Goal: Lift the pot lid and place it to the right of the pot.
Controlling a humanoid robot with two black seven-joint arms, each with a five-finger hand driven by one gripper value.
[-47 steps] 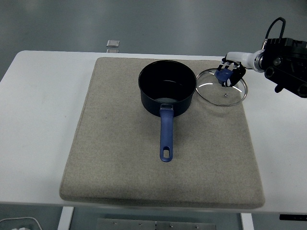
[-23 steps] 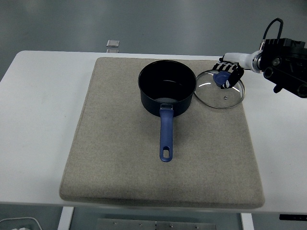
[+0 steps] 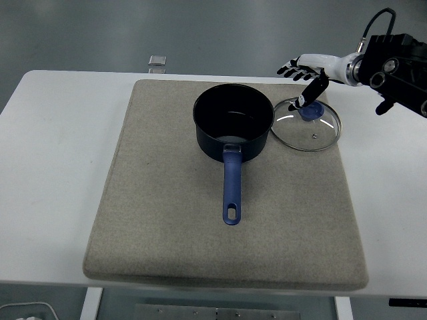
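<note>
White table (image 3: 47, 200) along the bottom edge of the frame, beige mat (image 3: 167, 233) spread over most of it. Centre of frame: dark pot (image 3: 232, 123), uncovered and upright on the mat, blue handle (image 3: 231, 187) pointing down toward the near edge. Just right of the pot, upper right of centre: glass lid (image 3: 305, 125) lying flat on the mat, rim close beside the pot's wall, blue knob (image 3: 311, 111) facing up. Over that knob, one dark finger (image 3: 312, 90) of the right hand (image 3: 308, 68) angling down, tip right at the knob's upper left edge; touching or just clear of it, cannot tell. Nothing in the grip: remaining fingers spread wide, fanned out to the left, above and beyond the lid's far rim. Wrist white, running right into the black arm (image 3: 397, 63) at the upper right edge of the frame, forearm roughly level, hand extended leftward with palm turned down. Farther back, upper left of centre, small square object (image 3: 157, 61) at the table's far edge.
</note>
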